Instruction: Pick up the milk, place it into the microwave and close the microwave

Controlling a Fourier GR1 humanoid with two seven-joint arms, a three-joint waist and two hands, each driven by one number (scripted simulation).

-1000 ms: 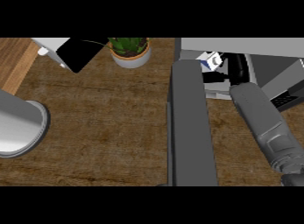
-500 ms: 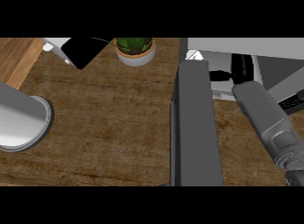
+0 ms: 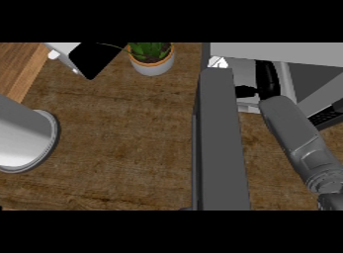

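The microwave (image 3: 305,54) stands at the top right with its dark grey door (image 3: 219,143) swung open, seen edge-on down the middle of the view. My right forearm runs up from the lower right into the cavity, where my black right hand (image 3: 266,79) shows. A small white corner (image 3: 217,62) just past the door's top edge may be the milk; the door hides the rest of it. I cannot see whether the hand touches it. A large grey cylinder standing on the counter fills the left edge, and my left hand's black fingertips just show at the bottom left corner.
A potted plant (image 3: 151,57) in a white pot stands at the back centre. A black tablet-like slab (image 3: 94,58) leans to its left. Brown counter top (image 3: 123,128) stretches between the grey cylinder and the door. A lighter wooden strip (image 3: 10,64) lies at the top left.
My right hand has begun to draw back slightly in the microwave. The milk, plainly seen with its blue label a second ago, is now almost hidden behind the door. The grey cylinder looks about the same size.
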